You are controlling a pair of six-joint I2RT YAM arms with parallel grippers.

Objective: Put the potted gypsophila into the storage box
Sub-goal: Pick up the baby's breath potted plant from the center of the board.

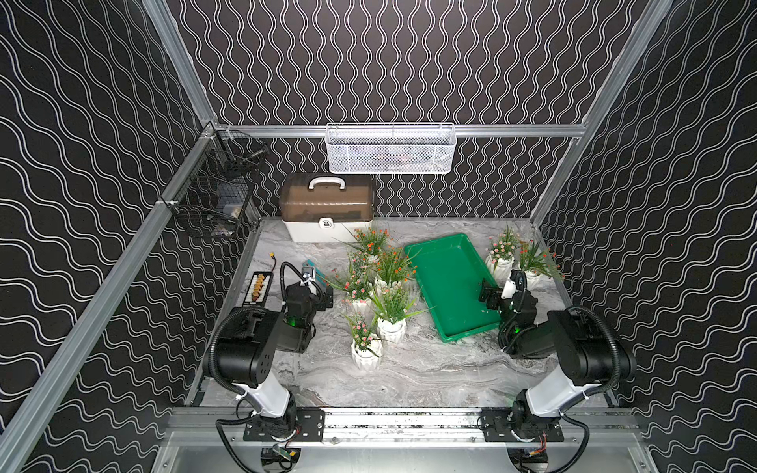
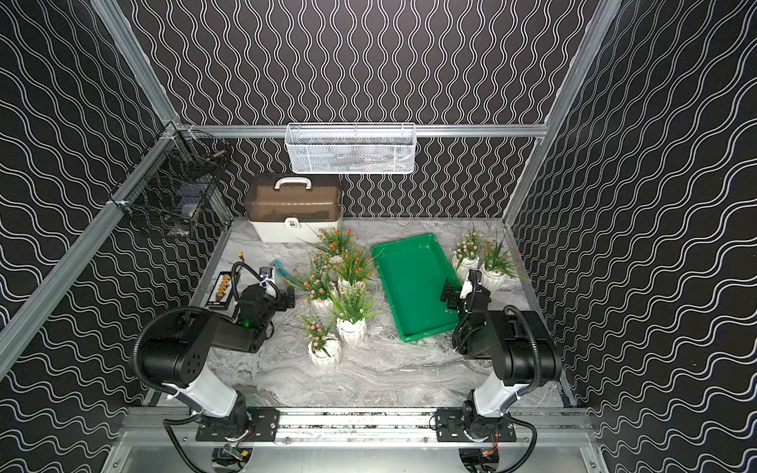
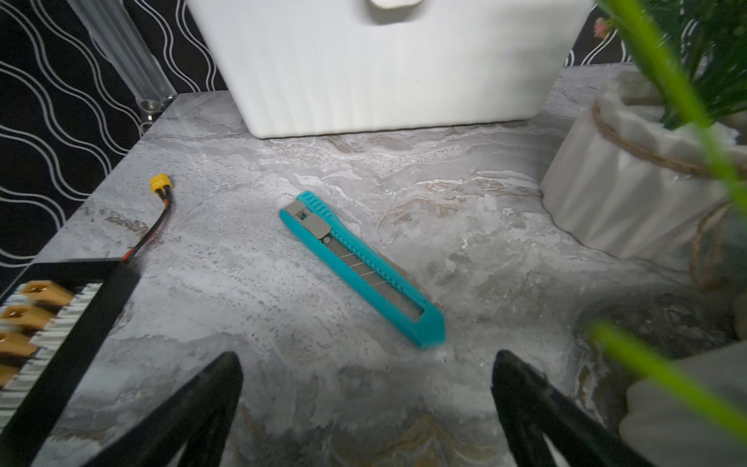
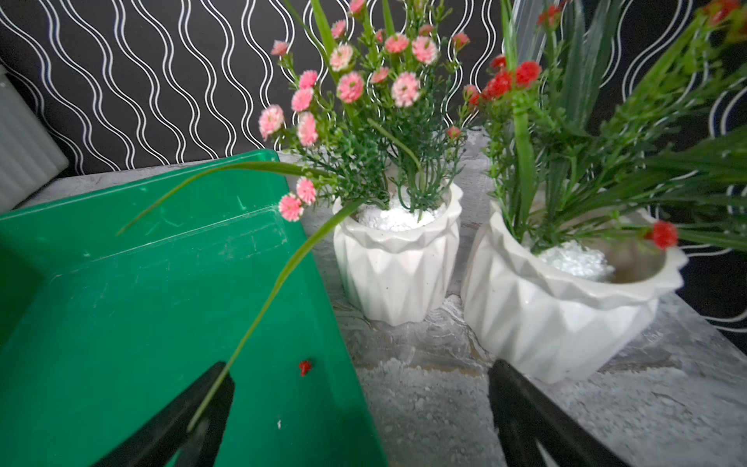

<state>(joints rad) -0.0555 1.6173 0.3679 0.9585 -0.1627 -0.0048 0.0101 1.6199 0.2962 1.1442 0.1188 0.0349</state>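
Green storage box [image 1: 446, 282] has no pots in it yet!
— So where are the potted gypsophila [image 1: 391, 329]?
— All on the surface [image 1: 409, 381]: a bunch on one side of the box, two pots [image 4: 398, 263] on the other. Both arms' jaws are wide apart, holding nothing.

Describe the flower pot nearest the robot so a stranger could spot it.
On the marble table, find the green tray. Beside it stands a cluster of white pots; pick the pink-flowered pot farthest forward, closest to the table's front edge.
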